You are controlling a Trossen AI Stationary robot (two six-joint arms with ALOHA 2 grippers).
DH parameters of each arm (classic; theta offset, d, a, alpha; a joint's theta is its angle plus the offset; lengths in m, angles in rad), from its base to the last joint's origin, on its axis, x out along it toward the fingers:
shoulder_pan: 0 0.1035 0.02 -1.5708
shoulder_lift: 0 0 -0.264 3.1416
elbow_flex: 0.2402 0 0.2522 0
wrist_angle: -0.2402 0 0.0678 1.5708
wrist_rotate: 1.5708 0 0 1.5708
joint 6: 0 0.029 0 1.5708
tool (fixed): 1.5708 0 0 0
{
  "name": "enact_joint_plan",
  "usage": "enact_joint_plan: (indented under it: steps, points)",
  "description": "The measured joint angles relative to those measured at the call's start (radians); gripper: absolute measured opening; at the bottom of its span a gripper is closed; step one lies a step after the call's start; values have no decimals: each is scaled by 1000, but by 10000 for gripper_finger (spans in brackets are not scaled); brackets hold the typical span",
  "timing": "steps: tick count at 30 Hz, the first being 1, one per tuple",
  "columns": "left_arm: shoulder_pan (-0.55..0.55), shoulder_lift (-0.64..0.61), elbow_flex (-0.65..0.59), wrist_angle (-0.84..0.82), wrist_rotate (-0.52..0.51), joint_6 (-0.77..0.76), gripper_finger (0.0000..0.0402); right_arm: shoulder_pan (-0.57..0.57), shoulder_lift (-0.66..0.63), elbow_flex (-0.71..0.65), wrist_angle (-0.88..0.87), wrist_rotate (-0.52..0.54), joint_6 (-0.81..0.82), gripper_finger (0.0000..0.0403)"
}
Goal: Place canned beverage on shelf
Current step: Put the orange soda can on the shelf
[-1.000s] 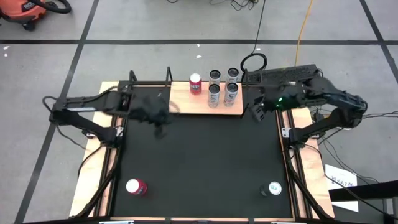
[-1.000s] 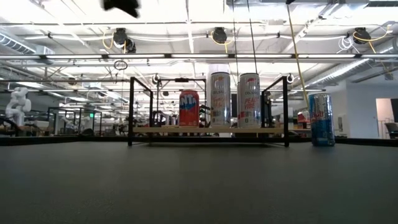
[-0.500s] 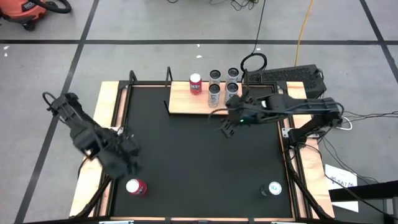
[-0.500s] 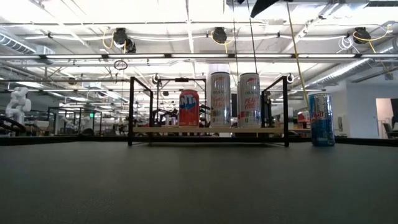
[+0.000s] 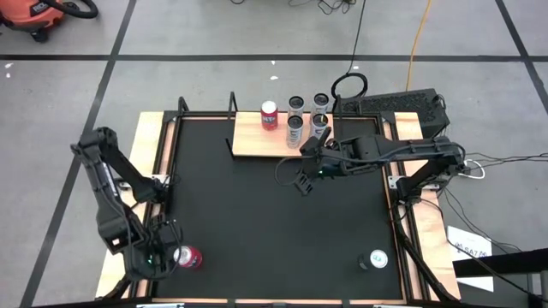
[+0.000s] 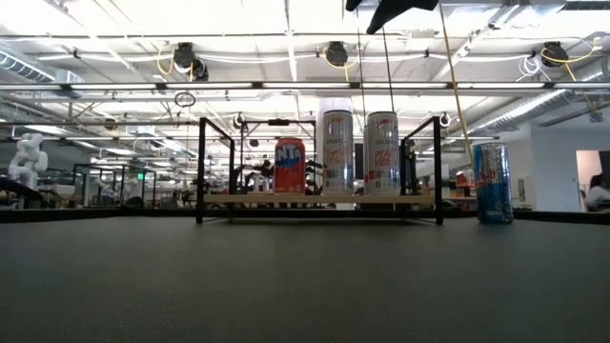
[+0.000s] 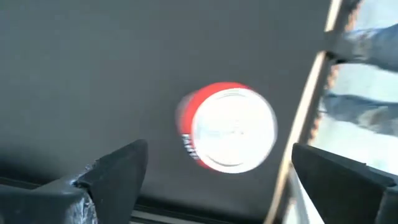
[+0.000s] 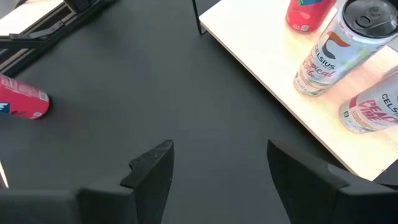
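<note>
A red can (image 5: pixel 188 257) with a white top (image 7: pixel 231 127) stands upright on the black tabletop near its near left corner. My left gripper (image 5: pixel 165 257) (image 7: pixel 217 149) hovers open right beside it; in the left wrist view the can shows between and beyond the two fingers, untouched. The shelf (image 5: pixel 253 137) (image 8: pixel 261 50), a light-wood board with black uprights, sits at the far middle and carries a short red can (image 5: pixel 269 114) and several tall cans (image 5: pixel 295 127). My right gripper (image 5: pixel 301 180) (image 8: pixel 219 144) hangs open over the table just in front of the shelf, holding nothing.
Another can (image 5: pixel 377 259) stands near the near right corner. In the low view a blue can (image 6: pixel 493 181) shows to the right of the shelf (image 6: pixel 319 200). The shelf's black uprights (image 6: pixel 200 170) rise at its corners. Bare black tabletop (image 5: pixel 265 222) lies between the arms.
My left gripper has swung from beside the shelf's left end toward the table's near left corner and come down next to the red can. My right gripper has moved from the far right toward the table's middle, in front of the shelf. No can has moved.
</note>
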Motion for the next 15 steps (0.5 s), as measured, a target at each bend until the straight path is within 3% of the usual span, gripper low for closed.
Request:
enact_joint_plan:
  steps: [5,15]
  points:
    - [-7,29,-43,17,-6,5,400,10,0,0,2,0,0,247]
    - [-6,74,-74,149,-41,177,400,29,0,0,1,-1,7,247]
